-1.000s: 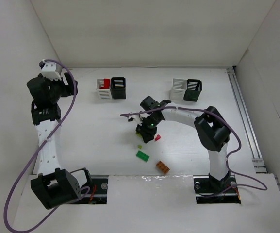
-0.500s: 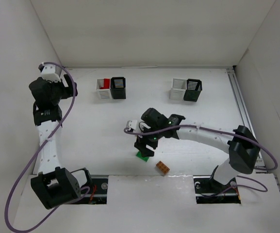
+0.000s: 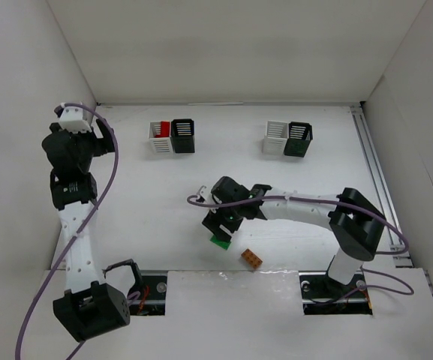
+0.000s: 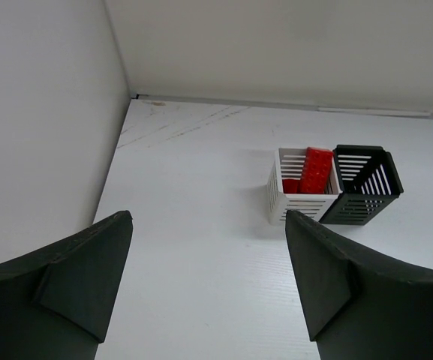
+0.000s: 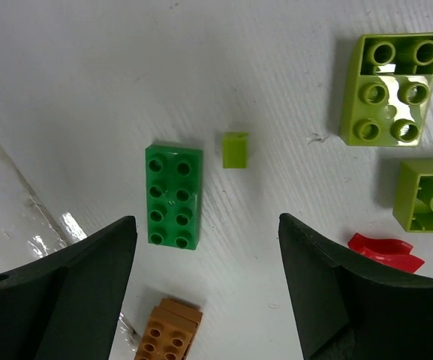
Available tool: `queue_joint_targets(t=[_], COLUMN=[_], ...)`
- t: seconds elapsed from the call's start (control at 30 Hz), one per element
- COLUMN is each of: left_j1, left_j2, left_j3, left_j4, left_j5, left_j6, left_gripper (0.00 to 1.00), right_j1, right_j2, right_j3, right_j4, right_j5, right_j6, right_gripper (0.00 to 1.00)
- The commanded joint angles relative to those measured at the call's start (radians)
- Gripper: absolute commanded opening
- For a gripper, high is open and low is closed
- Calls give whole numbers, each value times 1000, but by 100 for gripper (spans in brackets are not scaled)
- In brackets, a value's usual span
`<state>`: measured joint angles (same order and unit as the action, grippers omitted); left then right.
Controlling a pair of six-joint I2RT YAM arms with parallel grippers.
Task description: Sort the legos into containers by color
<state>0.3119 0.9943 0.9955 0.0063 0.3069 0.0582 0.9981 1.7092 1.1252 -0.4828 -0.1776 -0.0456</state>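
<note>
My right gripper [image 3: 220, 223] is open and empty, low over a cluster of legos near the table's front. In the right wrist view its jaws [image 5: 207, 247] stand wide. Ahead of them lie a green brick [image 5: 173, 196], a tiny yellow-green piece [image 5: 235, 150], two yellow-green bricks [image 5: 392, 90] [image 5: 426, 196], a red piece [image 5: 385, 251] and an orange brick [image 5: 167, 337]. From above only the green brick [image 3: 219, 241] and orange brick [image 3: 251, 259] show. My left gripper [image 4: 207, 225] is open and empty, raised at the far left [image 3: 102, 136]. It faces a white bin [image 4: 302, 196] holding red bricks [image 4: 315, 169] and a black bin [image 4: 362, 191].
The left bin pair [image 3: 171, 136] and the right white bin [image 3: 275, 137] with its black bin [image 3: 299, 139] stand along the back. White walls close in the left, back and right. A rail [image 3: 377, 180] runs along the right edge.
My right gripper has moved toward the front. My left arm has shifted slightly and stays raised.
</note>
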Motion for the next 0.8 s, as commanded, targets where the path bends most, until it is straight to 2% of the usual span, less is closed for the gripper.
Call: queue_joint_targets(t=[0.0, 0.27, 0.43, 0.67, 0.77], left_j1=[1, 1, 1, 1, 1], left_j2=[-6, -6, -28, -37, -28], left_j3=[-14, -14, -35, -44, -44], left_j4=[34, 34, 43, 52, 61], left_j5=[-20, -38, -48, -48, -48], left_j6=[19, 19, 28, 46, 46], left_gripper=[80, 80, 80, 80, 80], right_j1=[34, 155, 155, 155, 155], right_j2=[-3, 44, 137, 127, 136], right_j3=[-1, 8, 51, 38, 27], right_j4=[78, 90, 79, 78, 78], right_j5=[41, 116, 151, 191, 201], right_j6=[52, 70, 79, 89, 79], right_gripper=[81, 82, 82, 82, 76])
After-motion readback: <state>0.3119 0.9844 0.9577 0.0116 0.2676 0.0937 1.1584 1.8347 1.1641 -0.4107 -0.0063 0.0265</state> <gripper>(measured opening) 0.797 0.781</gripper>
